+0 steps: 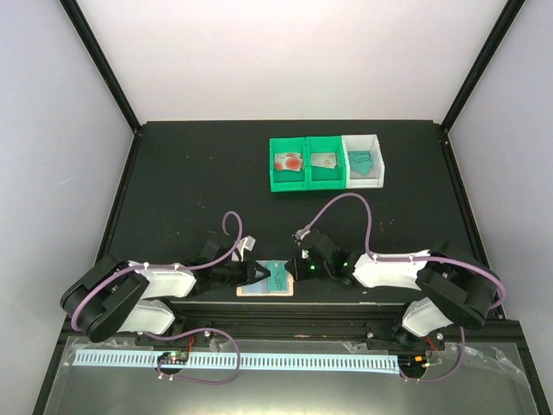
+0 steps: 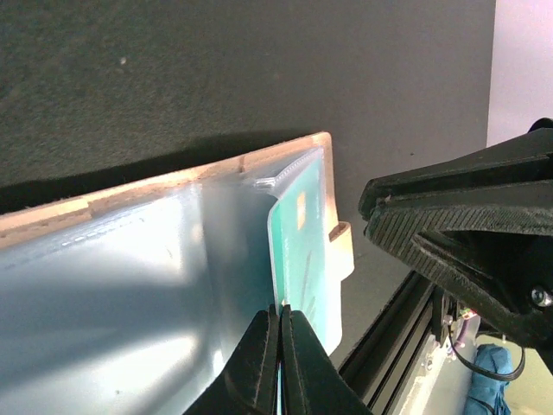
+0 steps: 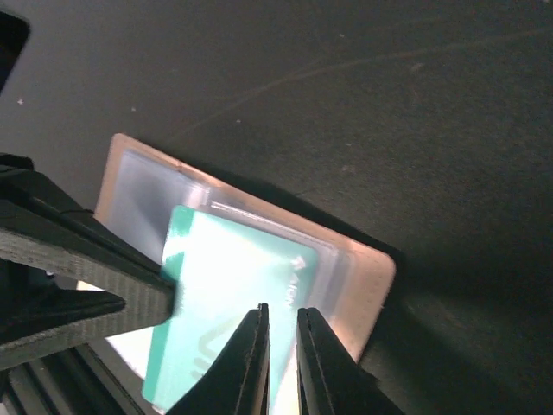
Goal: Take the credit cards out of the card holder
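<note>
left hand clamps the thin teal card's edge to tug it from the peach-orange bifold card holder; right hand, slightly apart, holds nothing.

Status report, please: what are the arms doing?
Left jaws shut, tips at the card holder. Right jaws slightly apart over the teal card, partly out of its pocket. Nothing blocking.

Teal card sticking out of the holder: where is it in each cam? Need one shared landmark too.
Top external: teal card just below centre, lying on the holder.
Left wrist: teal card right of centre, standing in the clear sleeve.
Right wrist: teal card lower left of centre, partly pulled out.
Shared landmark: card holder peach rim.
</note>
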Robot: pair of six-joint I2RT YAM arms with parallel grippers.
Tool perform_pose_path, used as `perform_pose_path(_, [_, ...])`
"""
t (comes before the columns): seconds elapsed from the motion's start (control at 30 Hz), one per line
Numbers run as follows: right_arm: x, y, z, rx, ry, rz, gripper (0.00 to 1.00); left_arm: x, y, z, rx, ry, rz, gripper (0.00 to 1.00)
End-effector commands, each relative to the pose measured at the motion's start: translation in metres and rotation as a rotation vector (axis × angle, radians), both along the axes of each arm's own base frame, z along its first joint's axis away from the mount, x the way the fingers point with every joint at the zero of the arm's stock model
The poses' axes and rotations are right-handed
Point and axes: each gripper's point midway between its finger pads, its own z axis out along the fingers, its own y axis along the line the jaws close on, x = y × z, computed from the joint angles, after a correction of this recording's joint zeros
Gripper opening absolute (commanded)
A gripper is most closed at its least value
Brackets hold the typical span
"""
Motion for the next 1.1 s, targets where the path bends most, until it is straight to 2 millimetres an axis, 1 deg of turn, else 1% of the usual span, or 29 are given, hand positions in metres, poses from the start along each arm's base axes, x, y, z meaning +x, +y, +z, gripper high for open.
perform_pose_path(0.0, [-0.001, 0.018, 0.013, 0.039, -0.006, 0.060, 0.13, 0.004, -0.001, 0.000, 0.030, -0.008, -0.019, 0.02])
perform_pose_path(0.03, [0.001, 0.020, 0.014, 0.033, -0.006, 0.059, 0.13, 0.004, 0.000, 0.000, 0.035, -0.010, -0.021, 0.02])
perform_pose_path(0.2, [0.007, 0.009, -0.004, -0.073, 0.003, 0.011, 0.13, 0.005, 0.004, 0.001, 0.084, -0.006, -0.017, 0.02])
perform_pose_path(0.27, [0.011, -0.001, -0.018, -0.152, 0.000, -0.006, 0.11, 0.007, 0.012, -0.003, 0.140, -0.002, 0.003, 0.02])
perform_pose_path(0.3, [0.012, -0.006, -0.024, -0.183, -0.001, -0.014, 0.10, 0.008, 0.015, -0.002, 0.153, -0.013, 0.009, 0.02])
perform_pose_path(0.33, [0.008, -0.007, -0.037, -0.210, 0.030, 0.001, 0.08, 0.007, 0.016, 0.003, 0.153, -0.022, 0.011, 0.02])
perform_pose_path(0.37, [0.005, -0.009, -0.043, -0.222, 0.041, 0.003, 0.08, 0.008, 0.017, 0.004, 0.156, -0.024, 0.014, 0.02])
perform_pose_path(0.5, [0.002, -0.022, -0.058, -0.274, 0.057, -0.014, 0.08, 0.015, 0.027, 0.000, 0.209, -0.033, 0.056, 0.02])
perform_pose_path(0.63, [-0.001, -0.027, -0.063, -0.281, 0.063, -0.020, 0.08, 0.016, 0.028, 0.002, 0.205, -0.022, 0.052, 0.02])
perform_pose_path(0.77, [0.000, -0.029, -0.065, -0.296, 0.055, -0.018, 0.08, 0.018, 0.030, 0.010, 0.196, -0.045, 0.070, 0.02])
perform_pose_path(0.93, [0.002, -0.026, -0.063, -0.285, 0.050, -0.016, 0.07, 0.021, 0.029, 0.022, 0.160, -0.069, 0.065, 0.02])
perform_pose_path(1.07, [0.005, -0.027, -0.060, -0.287, 0.029, -0.017, 0.07, 0.020, 0.031, 0.023, 0.166, -0.073, 0.036, 0.02])
